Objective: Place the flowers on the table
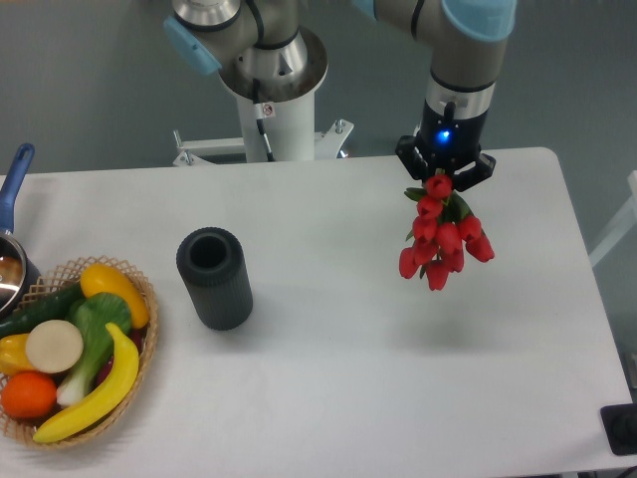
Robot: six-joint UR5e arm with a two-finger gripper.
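A bunch of red tulips [441, 239] with green leaves hangs blossom-down from my gripper [444, 177], which is shut on its stems. The bunch is held in the air above the right half of the white table [348, 378]; a faint shadow lies on the table below and to the left of it. Only the tips of the gripper fingers are hidden behind the top flowers.
A dark grey cylindrical vase [213, 278] stands upright left of centre. A wicker basket [139, 344] with banana, orange, pepper and greens sits at the left edge. A pot with a blue handle [12, 189] is at the far left. The robot base [274, 80] stands behind the table.
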